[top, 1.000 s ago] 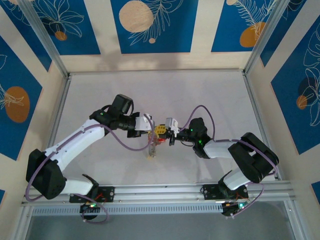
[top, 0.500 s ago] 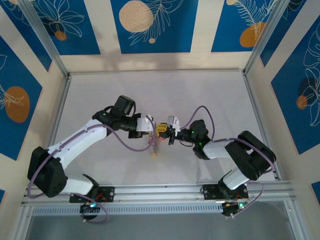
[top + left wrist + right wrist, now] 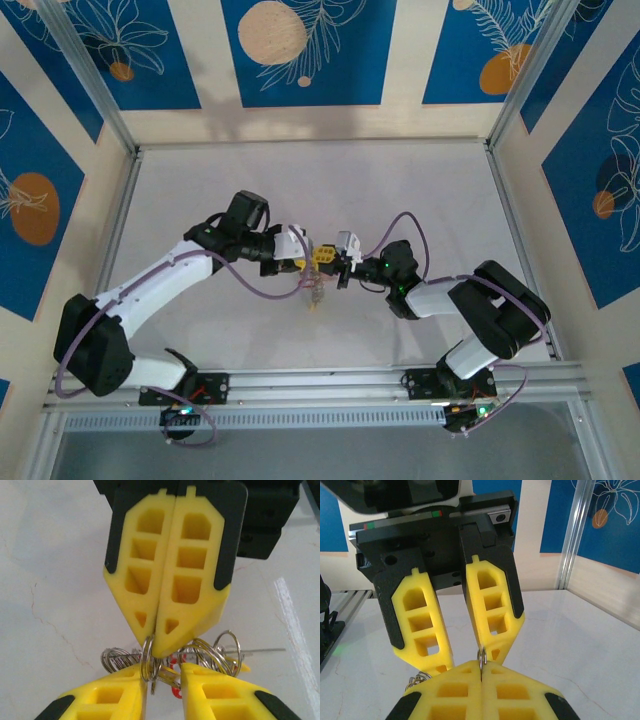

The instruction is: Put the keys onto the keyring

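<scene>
Here, over the middle of the tabletop (image 3: 200,190), we see the right fingers (image 3: 192,590) pressed together on a thin silvery ring (image 3: 147,657) at their tips, while the left fingers (image 3: 112,700) facing them stand narrowly parted; the keys (image 3: 313,292) and a red tag (image 3: 176,693) dangle beneath both.

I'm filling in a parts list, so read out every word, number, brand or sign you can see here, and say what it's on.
No readable text anywhere.
Right gripper and left gripper: plain yellow and black, no marks.
Keyring: no legible stamping; the red tag beside it is mostly hidden.
Wall panels: leaf and circle drawings, no words.
</scene>
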Tool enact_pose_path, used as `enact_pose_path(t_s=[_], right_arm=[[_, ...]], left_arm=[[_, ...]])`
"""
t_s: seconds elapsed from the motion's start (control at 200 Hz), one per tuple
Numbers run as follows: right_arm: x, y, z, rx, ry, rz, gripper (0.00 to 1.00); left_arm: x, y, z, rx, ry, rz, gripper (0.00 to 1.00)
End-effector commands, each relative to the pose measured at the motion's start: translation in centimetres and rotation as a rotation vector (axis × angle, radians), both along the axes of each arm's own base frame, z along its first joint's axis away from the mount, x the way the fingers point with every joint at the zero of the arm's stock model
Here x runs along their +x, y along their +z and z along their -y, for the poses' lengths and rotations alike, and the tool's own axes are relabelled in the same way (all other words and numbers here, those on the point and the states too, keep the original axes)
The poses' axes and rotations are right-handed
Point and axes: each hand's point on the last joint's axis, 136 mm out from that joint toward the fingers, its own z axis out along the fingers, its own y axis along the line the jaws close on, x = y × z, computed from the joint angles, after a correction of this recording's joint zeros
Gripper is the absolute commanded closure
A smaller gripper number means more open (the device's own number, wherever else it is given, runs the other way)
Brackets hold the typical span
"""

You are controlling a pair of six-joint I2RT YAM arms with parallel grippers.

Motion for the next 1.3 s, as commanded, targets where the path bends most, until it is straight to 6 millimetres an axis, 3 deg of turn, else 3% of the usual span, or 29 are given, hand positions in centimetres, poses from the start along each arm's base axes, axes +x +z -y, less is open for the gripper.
enact_pose_path(t_s=[0.0, 0.135, 0.36, 0.515, 0.685, 0.85, 0.975, 1.115, 1.295], right_arm=[[-0.3, 1.4, 0.0, 0.038, 0.001, 0.072, 1.00], [-0.5, 1.2, -0.1, 0.028, 0.015, 0.076, 1.00], [-0.6, 1.2, -0.1, 0.023, 0.025, 0.082, 1.00], [-0.6, 0.7, -0.1, -0.013, 0.020, 0.086, 1.00], [0.0, -0.9, 0.3, -0.123, -0.028, 0.051, 0.81], [-0.1, -1.4, 0.5, -0.160, -0.031, 0.040, 0.74], [-0.1, -1.2, 0.3, -0.149, -0.015, 0.035, 0.73], [-0.2, -0.8, -0.2, -0.131, 0.009, 0.033, 0.73], [-0.5, -0.8, -0.5, -0.130, 0.042, 0.023, 0.82]], left_arm=[[-0.9, 1.0, 0.4, -0.058, -0.032, -0.022, 0.77], [-0.9, 1.1, 0.3, -0.056, -0.037, -0.018, 0.78], [-0.7, 0.9, 0.4, -0.038, -0.043, -0.035, 1.00], [-0.4, 1.0, 0.1, -0.004, -0.034, -0.022, 1.00], [-0.5, 1.0, -0.8, 0.145, -0.034, 0.031, 1.00], [-1.1, -0.2, -1.9, 0.391, -0.076, 0.060, 1.00], [-1.6, -0.8, -2.1, 0.522, -0.107, 0.046, 1.00], [-1.9, -0.7, -1.2, 0.538, -0.133, 0.055, 1.00], [-2.0, -0.4, -0.6, 0.538, -0.144, 0.058, 1.00]])
